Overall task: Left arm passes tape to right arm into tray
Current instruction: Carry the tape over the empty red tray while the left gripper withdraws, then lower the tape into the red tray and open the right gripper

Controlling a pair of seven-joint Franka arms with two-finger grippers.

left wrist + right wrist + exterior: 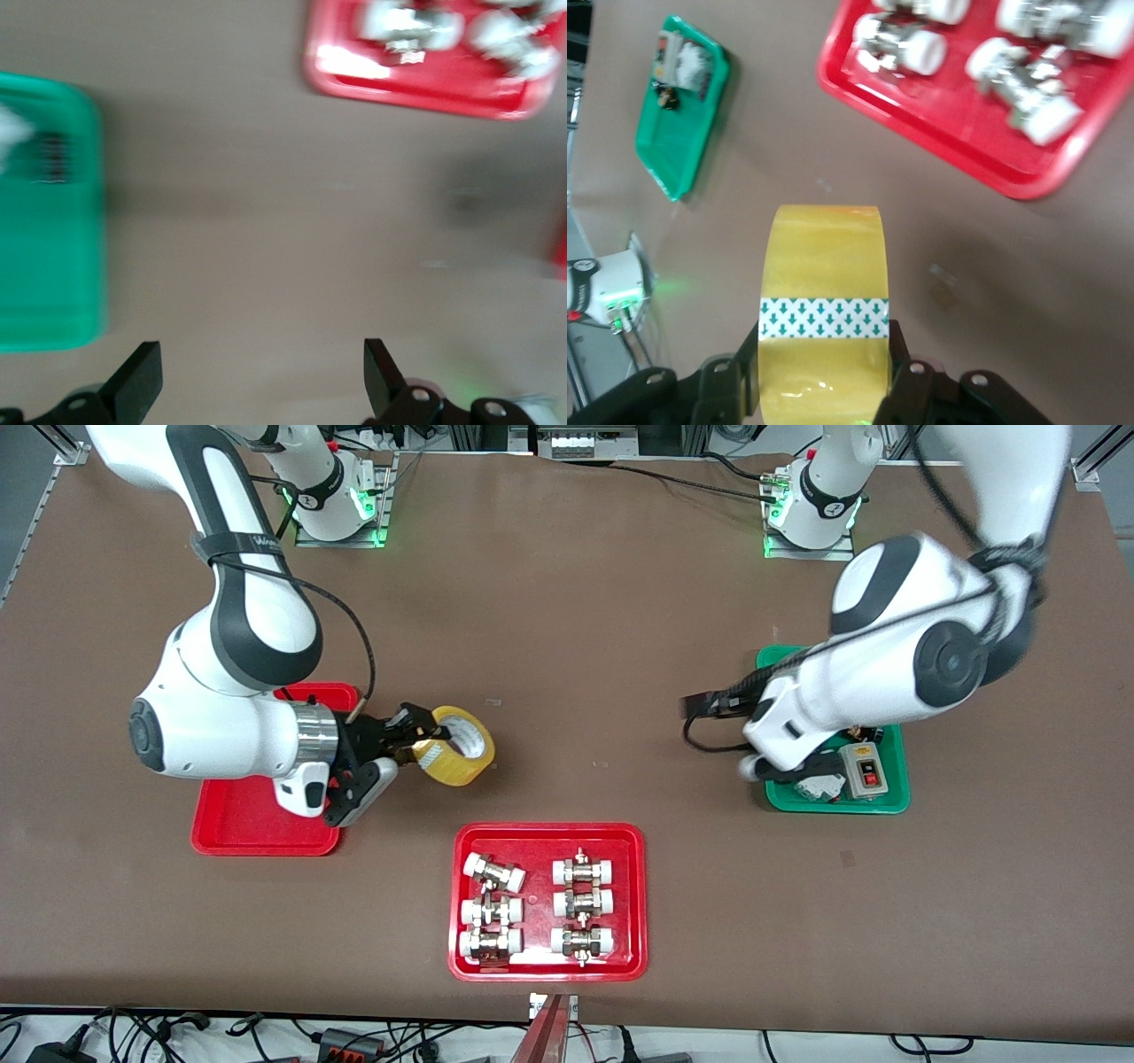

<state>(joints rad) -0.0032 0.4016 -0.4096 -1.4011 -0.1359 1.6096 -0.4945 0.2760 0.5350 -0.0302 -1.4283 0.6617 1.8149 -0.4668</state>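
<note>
Right gripper (416,746) fingers clamped on tape (462,745), left gripper (263,376) fingers apart

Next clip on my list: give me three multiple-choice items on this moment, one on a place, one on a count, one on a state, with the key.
1. Where is the tape?
A. in the green tray
B. held by the right hand above the table, beside the red tray
C. among the fittings

2. How many white-capped fittings lie in the tray nearest the front camera?
A. three
B. four
C. six

3. How is the left hand?
A. open and empty
B. shut on the tape
C. shut on a fitting

Key: 1 B, the right wrist view shows its fingers clamping the roll; 2 C, two columns of three; 3 A, its fingers stand wide apart with only table between them.
</note>
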